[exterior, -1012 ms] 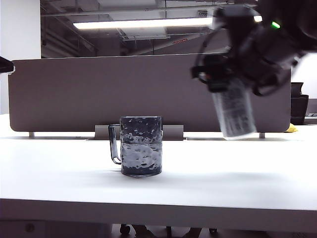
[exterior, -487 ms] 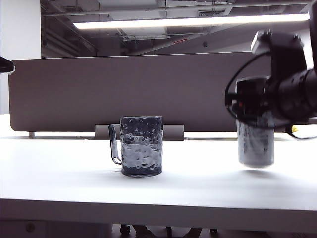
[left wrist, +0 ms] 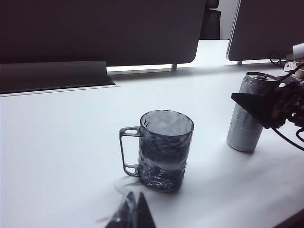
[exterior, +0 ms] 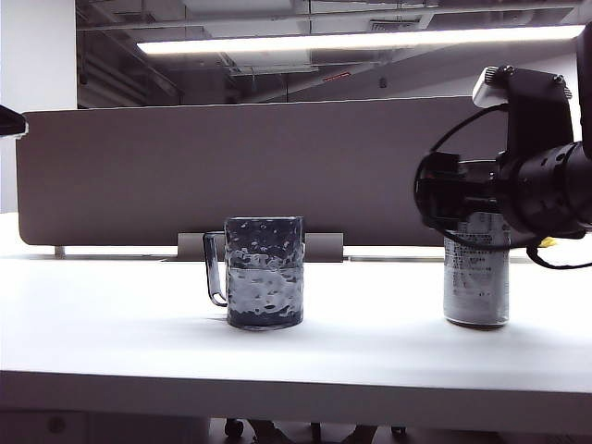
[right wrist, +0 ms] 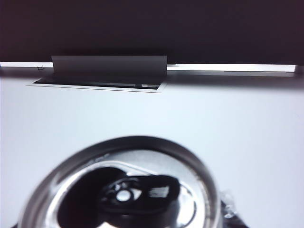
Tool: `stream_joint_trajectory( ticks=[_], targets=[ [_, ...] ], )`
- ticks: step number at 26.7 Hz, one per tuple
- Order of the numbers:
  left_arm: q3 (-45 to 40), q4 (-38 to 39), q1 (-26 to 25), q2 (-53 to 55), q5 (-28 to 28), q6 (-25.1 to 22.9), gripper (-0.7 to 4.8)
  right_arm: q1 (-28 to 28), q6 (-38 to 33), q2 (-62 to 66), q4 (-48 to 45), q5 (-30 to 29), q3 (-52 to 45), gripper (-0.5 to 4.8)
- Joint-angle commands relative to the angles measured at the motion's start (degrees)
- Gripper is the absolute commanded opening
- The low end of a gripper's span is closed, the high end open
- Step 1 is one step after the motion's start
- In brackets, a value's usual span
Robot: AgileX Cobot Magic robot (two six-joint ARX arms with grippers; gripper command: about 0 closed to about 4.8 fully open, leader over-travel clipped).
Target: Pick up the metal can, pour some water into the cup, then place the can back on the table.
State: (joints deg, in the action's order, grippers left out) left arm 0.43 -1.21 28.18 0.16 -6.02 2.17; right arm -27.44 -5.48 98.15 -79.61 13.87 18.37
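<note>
The metal can (exterior: 475, 277) stands upright on the white table (exterior: 370, 342), at the right. My right gripper (exterior: 460, 196) sits around the can's upper part, and one dark finger (left wrist: 254, 107) crosses the can (left wrist: 244, 130) in the left wrist view. The right wrist view looks down at a slant on the can's open top (right wrist: 128, 185) and shows no fingers, so the grip is unclear. The dark dimpled cup (exterior: 265, 273) stands left of the can with water (exterior: 265, 294) about halfway up. My left gripper (left wrist: 135, 209) hangs shut and empty well to the left of the cup (left wrist: 164, 149).
A grey partition panel (exterior: 277, 166) runs along the back of the table, with a grey cable tray (exterior: 319, 246) behind the cup. The table's front edge (exterior: 296, 393) lies close in front of the cup and the can.
The right arm has come down with the can, from tilted in the air at the upper right to upright on the table. The cup and the left gripper have not moved.
</note>
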Motion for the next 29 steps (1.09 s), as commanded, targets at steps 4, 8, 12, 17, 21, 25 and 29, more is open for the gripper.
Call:
stream_joint_trajectory(
  ticks=[4,8,12,17,21,25,29],
  targets=[
    [0.07,-0.57,-0.07,0.07,-0.24,-0.07,-0.05,-0.02,-0.09,-0.24,-1.16,0.17,0.22,4.7],
    [0.09,-0.57,-1.05,0.07,-0.57,-0.07,-0.05,-0.02,-0.09,-0.76,-1.33,1.66,0.48,4.79],
    [0.09,-0.57,-7.96,0.07,-3.32,-0.04,-0.05,-0.02,-0.09,-4.61,-1.36,1.64,0.74,4.79],
    [0.07,-0.57,-17.7,0.07,-2.58,-0.07,-0.05,-0.02,4.61,-13.59,-1.29,3.48,0.81,4.79],
    [0.07,-0.57,-22.4,0.07,-2.6,-0.07,-0.05,-0.02,7.21,-22.23,-1.01,4.42,0.57,4.76],
    [0.09,-0.59,-26.16,0.07,-2.69,-0.07,-0.05,-0.22,6.4,-39.67,3.3,2.4,-2.14,-0.02],
    [0.09,-0.59,-27.65,0.07,-2.67,-0.07,-0.05,-0.22,0.48,-55.65,16.11,1.88,-3.48,-0.05]
  ],
)
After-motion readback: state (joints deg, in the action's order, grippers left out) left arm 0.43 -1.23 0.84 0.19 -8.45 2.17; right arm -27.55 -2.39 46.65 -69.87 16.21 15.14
